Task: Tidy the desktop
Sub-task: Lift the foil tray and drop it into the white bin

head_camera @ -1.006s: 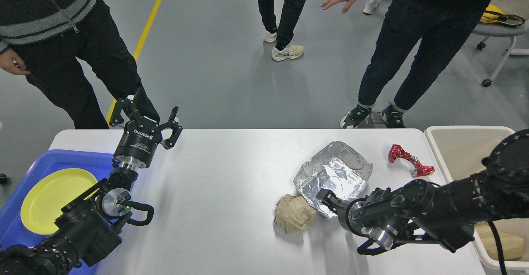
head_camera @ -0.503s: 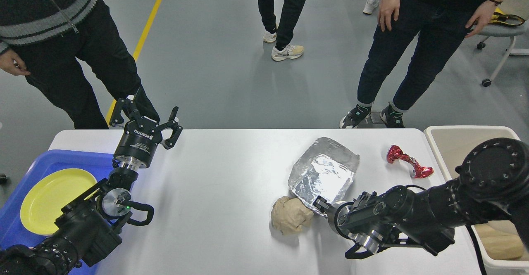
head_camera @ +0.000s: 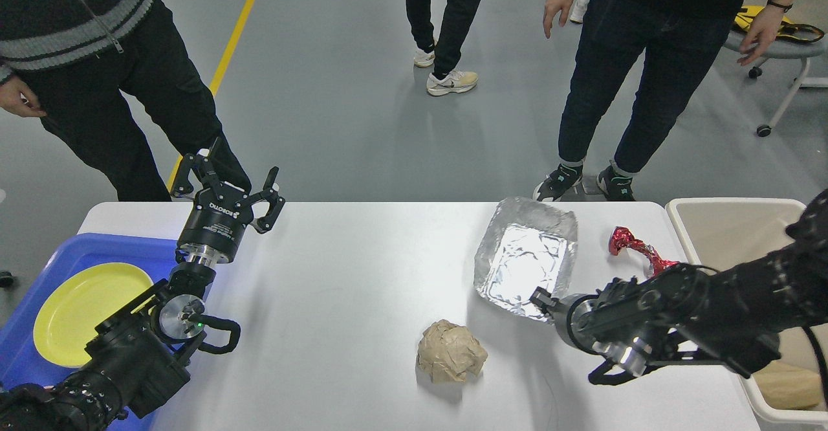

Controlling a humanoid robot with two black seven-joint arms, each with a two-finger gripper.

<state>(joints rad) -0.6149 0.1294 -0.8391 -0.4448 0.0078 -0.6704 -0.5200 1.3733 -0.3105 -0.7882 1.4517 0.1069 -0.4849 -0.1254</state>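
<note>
The white desktop (head_camera: pixel 356 276) holds a crumpled brown paper ball (head_camera: pixel 451 358) near the front middle and a red foil wrapper (head_camera: pixel 640 250) at the right. A silver foil tray (head_camera: pixel 524 259) is tipped up on the right half, its near corner pinched by my right gripper (head_camera: pixel 540 300), which is shut on it. My left gripper (head_camera: pixel 229 182) hovers open over the desktop's far left edge, holding nothing.
A blue tray (head_camera: pixel 97 250) with a yellow plate (head_camera: pixel 84 311) sits at the left end. A beige bin (head_camera: pixel 724 224) stands past the right end. Three people stand beyond the far side, and a wheeled chair (head_camera: pixel 776 49) is at the back right.
My right gripper swung left, then back right and farther with the foil tray, tipping it up. The paper ball was nudged nearer and left. The left arm stayed still.
</note>
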